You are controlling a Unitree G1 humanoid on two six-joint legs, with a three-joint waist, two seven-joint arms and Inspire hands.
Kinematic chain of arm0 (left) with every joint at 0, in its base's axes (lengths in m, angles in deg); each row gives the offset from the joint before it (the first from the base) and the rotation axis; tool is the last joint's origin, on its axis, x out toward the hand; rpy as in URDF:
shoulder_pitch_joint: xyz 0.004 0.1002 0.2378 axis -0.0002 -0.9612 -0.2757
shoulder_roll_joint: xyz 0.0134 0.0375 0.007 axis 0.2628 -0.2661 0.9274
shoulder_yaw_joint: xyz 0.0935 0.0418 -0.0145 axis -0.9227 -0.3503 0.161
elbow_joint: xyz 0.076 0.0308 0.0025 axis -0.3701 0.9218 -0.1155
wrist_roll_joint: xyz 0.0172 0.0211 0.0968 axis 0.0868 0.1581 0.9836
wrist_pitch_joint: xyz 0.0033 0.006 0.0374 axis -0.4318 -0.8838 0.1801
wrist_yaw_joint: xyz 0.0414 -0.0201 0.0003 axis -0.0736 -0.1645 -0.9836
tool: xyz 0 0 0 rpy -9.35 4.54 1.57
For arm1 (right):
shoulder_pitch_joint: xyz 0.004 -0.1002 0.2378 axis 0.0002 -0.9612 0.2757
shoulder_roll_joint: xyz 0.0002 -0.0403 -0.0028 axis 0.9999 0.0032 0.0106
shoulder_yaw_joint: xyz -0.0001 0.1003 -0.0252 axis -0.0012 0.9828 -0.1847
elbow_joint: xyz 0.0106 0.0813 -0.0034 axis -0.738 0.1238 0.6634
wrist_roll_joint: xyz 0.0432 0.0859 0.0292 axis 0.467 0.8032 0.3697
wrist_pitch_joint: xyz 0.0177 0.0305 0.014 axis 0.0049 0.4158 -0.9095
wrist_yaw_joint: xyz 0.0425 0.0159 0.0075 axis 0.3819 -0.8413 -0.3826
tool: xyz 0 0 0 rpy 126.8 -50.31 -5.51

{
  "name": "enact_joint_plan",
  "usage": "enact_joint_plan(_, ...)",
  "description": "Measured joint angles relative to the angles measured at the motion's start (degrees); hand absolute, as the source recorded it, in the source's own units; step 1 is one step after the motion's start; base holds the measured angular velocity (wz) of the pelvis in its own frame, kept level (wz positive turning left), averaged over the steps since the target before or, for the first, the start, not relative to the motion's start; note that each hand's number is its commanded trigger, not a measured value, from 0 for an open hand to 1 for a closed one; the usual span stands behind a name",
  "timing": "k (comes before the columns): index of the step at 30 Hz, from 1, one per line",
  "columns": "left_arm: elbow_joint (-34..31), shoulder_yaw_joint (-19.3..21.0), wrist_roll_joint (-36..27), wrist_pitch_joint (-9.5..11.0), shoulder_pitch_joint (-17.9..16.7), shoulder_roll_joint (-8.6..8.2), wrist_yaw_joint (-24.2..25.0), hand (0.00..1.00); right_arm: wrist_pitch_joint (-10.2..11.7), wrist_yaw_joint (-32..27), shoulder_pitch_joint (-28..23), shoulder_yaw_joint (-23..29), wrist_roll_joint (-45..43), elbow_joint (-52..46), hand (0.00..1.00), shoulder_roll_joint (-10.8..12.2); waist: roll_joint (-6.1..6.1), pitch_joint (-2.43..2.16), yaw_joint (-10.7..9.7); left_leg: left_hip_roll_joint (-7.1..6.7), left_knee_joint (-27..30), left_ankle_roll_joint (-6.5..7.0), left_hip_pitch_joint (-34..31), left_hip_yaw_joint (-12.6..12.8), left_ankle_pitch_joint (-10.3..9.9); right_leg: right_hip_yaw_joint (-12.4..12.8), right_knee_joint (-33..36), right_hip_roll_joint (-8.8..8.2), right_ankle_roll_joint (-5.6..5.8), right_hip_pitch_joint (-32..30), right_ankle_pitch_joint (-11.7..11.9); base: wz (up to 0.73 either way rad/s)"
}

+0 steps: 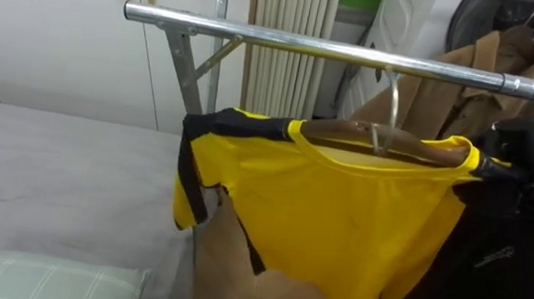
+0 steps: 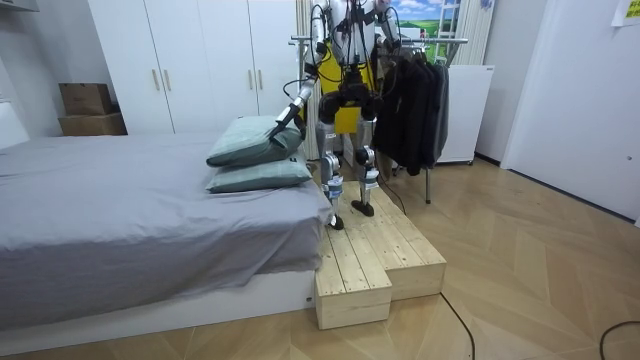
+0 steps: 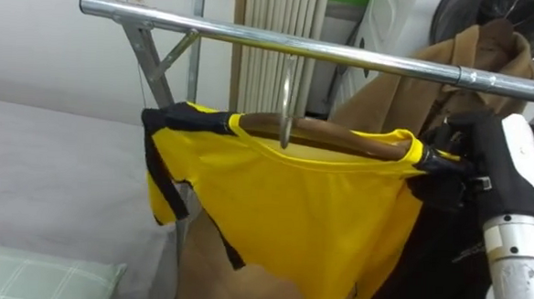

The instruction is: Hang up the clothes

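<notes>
A yellow shirt [image 3: 319, 207] with black shoulder trim hangs on a wooden hanger [image 3: 332, 133]. The hanger's metal hook [image 3: 288, 91] reaches up to the silver rail [image 3: 255, 37] of the clothes rack; whether it rests on the rail I cannot tell. My right hand [image 3: 473, 156] is at the shirt's right shoulder, fingers curled round the hanger's end and the cloth there. In the room view I stand on a wooden platform facing the rack, with my left hand [image 2: 283, 118] held low out to the room view's left, above the pillows.
A brown coat [image 3: 472, 73] and dark clothes [image 3: 444, 269] hang on the rail to the right. A grey bed [image 1: 55, 184] with green pillows [image 2: 255, 140] lies to my left. A pale curtain and white wardrobes [image 2: 200, 60] stand behind the rack.
</notes>
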Motion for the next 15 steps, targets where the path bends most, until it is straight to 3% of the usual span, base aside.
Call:
enact_joint_plan(4,0.0,-0.18,0.0,0.0,0.45,0.14,-0.03,0.0,-0.52,0.99,1.36,-0.1,0.98,0.11,1.0,0.01,0.0,0.0,0.38,0.14,0.3,-0.12,0.0,-0.67,0.07,-0.83,0.01,-0.12,-0.09,0.36,-0.05,0.09)
enact_joint_plan(9,-0.02,-1.25,0.01,0.0,0.56,0.76,0.1,0.0,-1.25,1.69,6.66,-1.95,4.15,4.21,1.0,0.03,-0.02,-0.02,0.9,0.29,0.3,-0.55,0.09,-0.99,0.33,-1.34,0.2,-0.08,-0.39,0.47,0.06,0.01)
enact_joint_plan(15,-1.14,-2.23,0.08,0.0,0.96,1.25,0.21,0.0,-2.65,2.9,7.03,-2.88,8.08,5.83,1.0,0.19,-0.03,-0.06,2.31,0.31,0.34,-0.67,0.03,-2.58,0.41,-2.56,0.01,-0.17,-0.68,1.08,0.02,0.08)
